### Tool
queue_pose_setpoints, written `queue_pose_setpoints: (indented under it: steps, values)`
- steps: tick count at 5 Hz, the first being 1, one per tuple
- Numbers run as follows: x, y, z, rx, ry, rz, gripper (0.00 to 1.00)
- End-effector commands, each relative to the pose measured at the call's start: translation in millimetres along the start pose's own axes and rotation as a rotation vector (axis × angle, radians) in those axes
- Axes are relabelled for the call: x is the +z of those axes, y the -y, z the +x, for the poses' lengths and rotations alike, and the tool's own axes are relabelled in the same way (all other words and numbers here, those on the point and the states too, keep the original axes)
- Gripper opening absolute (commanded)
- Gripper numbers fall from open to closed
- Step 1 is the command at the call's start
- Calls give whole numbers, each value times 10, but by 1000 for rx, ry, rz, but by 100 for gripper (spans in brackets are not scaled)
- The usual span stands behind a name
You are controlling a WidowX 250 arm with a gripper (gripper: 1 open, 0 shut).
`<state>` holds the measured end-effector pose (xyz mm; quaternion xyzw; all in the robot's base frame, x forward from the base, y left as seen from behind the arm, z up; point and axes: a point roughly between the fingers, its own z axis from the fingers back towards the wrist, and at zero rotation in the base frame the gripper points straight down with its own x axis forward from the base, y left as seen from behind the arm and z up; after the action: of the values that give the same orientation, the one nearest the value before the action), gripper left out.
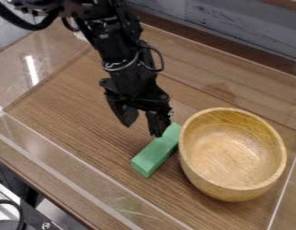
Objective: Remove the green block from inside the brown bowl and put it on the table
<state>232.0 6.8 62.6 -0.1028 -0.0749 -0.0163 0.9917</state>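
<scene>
The green block (pixel 156 150) lies flat on the table (pixel 78 117), its right end touching the outer left wall of the brown bowl (pixel 233 153). Nothing shows inside the bowl. My black gripper (pixel 144 121) hangs open just above the block's upper end, fingers pointing down, with nothing between them. The arm rises from it toward the upper left.
Low clear acrylic walls (pixel 66 175) border the tabletop on the front and left. A grey panel stands behind the table at the back right. Bare wood lies left of the block and in front of it.
</scene>
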Motion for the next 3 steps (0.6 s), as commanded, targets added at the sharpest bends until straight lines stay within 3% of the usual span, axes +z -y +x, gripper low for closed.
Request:
queue_pose_setpoints:
  steps: [1,3]
  values:
    - [9,18,43,-6,24,1,100]
    - [-61,27,37,-1,22,-9,100]
